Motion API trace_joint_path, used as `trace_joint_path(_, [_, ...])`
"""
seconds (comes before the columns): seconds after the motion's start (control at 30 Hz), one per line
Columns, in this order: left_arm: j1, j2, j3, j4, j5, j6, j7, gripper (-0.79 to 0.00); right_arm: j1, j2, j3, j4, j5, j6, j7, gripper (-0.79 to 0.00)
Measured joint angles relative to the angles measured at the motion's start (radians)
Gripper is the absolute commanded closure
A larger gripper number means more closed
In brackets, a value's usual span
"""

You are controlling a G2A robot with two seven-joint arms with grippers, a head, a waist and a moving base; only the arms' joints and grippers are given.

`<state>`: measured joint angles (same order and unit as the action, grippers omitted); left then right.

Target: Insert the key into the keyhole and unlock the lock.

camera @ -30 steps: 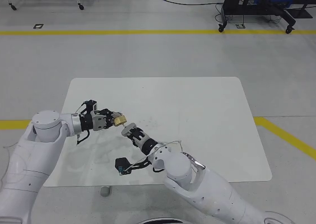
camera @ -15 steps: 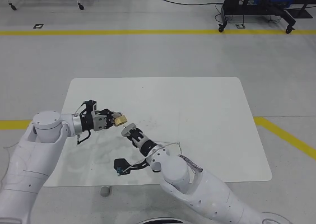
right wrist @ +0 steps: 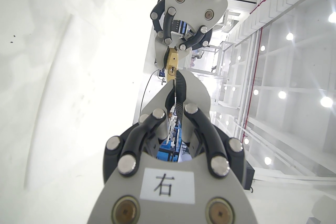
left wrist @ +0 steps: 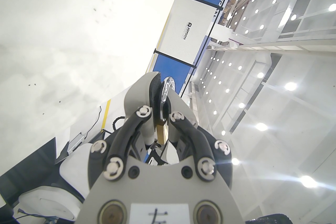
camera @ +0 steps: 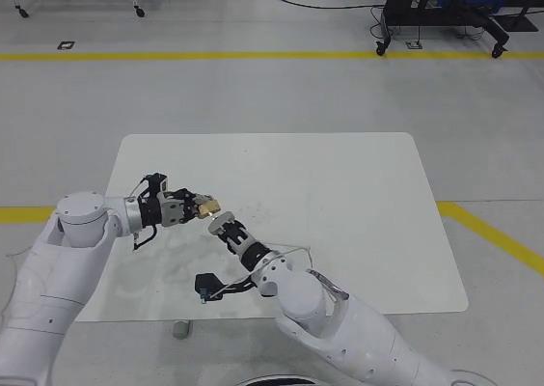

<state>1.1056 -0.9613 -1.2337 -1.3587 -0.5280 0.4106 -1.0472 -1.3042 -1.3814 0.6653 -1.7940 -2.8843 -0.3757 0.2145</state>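
A brass padlock [camera: 206, 206] is held above the left part of the white table [camera: 349, 193] by my left gripper [camera: 198, 206], which is shut on it. In the left wrist view the silver shackle [left wrist: 167, 87] sits between the fingertips [left wrist: 147, 88] and the brass body [left wrist: 160, 131] sits between the fingers. My right gripper [camera: 218, 224] is right beside the lock, shut on the key. In the right wrist view its fingertips [right wrist: 181, 83] point at the lock's keyhole face [right wrist: 171, 70]. The key [right wrist: 173, 84] shows as a thin sliver touching that face; the rest of it is hidden.
Both arms meet over the table's left half, and the table's right half [camera: 378, 222] is bare. Yellow floor lines [camera: 503, 241] run around the table. A black wheeled cart [camera: 446, 19] stands far behind.
The right arm's forearm has shifted slightly left but its gripper has stayed in place. The left arm and the padlock have stayed put.
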Motion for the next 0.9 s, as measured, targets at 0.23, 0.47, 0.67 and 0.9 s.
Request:
trace_joint_path(0.23, [-0.001, 0.001, 0.001, -0.001, -0.004, -0.001, -0.003, 0.000, -0.005, -0.003, 0.008, 0.003, -0.007, -0.004, 0.006, 0.000])
trace_joint_path(0.47, [-0.005, 0.002, 0.002, 0.011, -0.016, 0.002, -0.005, 0.000, -0.004, -0.009, 0.007, 0.005, -0.011, -0.010, 0.011, 0.000])
trace_joint_path(0.67, [-0.014, 0.001, 0.005, 0.025, -0.024, 0.002, -0.006, 0.000, -0.016, -0.009, 0.014, -0.007, -0.017, -0.010, 0.001, 0.000])
trace_joint_path(0.9, [-0.019, 0.000, 0.015, 0.022, -0.022, 0.005, -0.004, 0.000, -0.015, -0.012, 0.018, 0.002, -0.020, -0.014, -0.002, 0.000])
